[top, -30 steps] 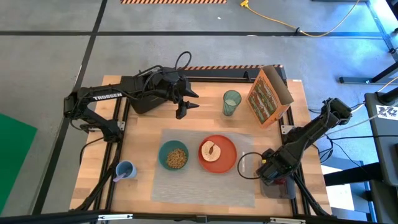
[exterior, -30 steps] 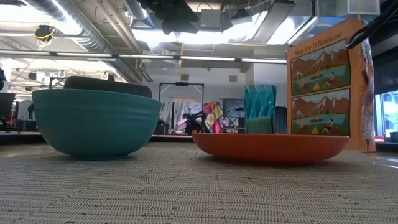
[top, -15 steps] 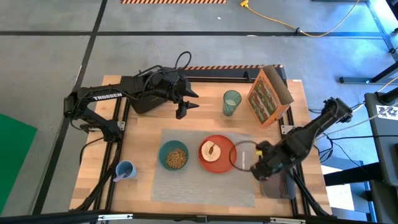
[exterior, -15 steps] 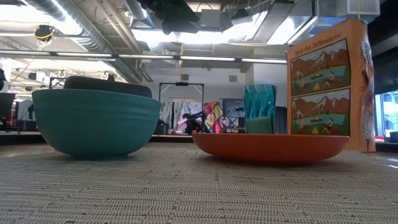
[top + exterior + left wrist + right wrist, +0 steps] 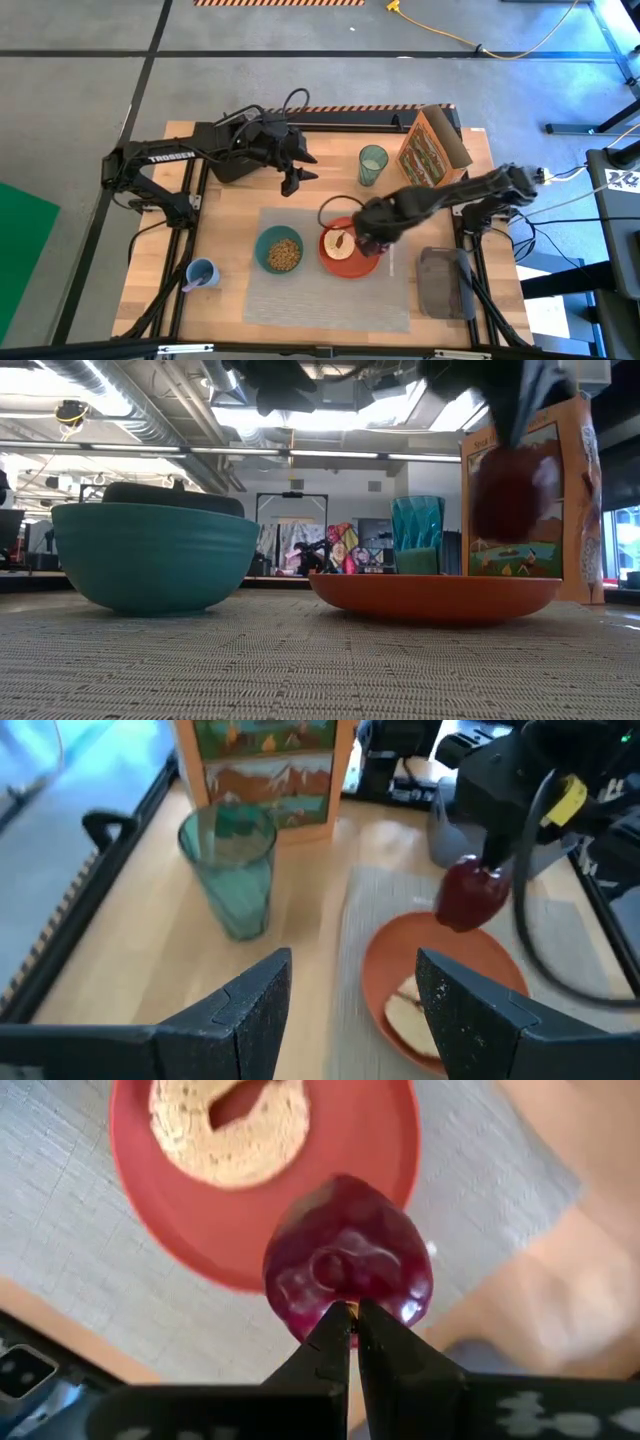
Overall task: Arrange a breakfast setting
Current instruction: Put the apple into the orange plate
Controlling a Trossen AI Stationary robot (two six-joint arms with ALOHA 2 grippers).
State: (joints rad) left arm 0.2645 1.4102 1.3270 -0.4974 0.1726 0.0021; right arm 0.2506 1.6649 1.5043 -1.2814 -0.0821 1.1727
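Observation:
My right gripper (image 5: 374, 233) is shut on a red apple (image 5: 348, 1270) above the right part of the orange-red plate (image 5: 352, 264). The apple also shows in the low view (image 5: 515, 495) and in the left wrist view (image 5: 472, 892). A bagel half (image 5: 338, 241) lies on the plate. The teal bowl (image 5: 280, 250) stands to the plate's left on the grey placemat (image 5: 300, 300). A slim pale utensil (image 5: 389, 262) lies on the mat to the plate's right. The green glass (image 5: 372, 165) stands behind the mat. My left gripper (image 5: 300, 172) is open and empty at the far left. My right gripper pinches the apple at its top, at the stem hollow (image 5: 345, 1302), between its two shut fingertips. The fingers come from above and point down. The apple hangs below them, upright and lifted clear of the plate.
The tall orange cereal box (image 5: 432, 152) stands at the far right, next to the glass. The black toaster (image 5: 232, 160) sits under my left arm. A blue cup (image 5: 202, 272) stands at the near left. A grey tray (image 5: 440, 283) lies at the near right.
My right gripper has swung from the grey tray at the near right toward the table's left and a little toward the far edge. It is now over the plate. The apple has come with it, hanging clear above the plate.

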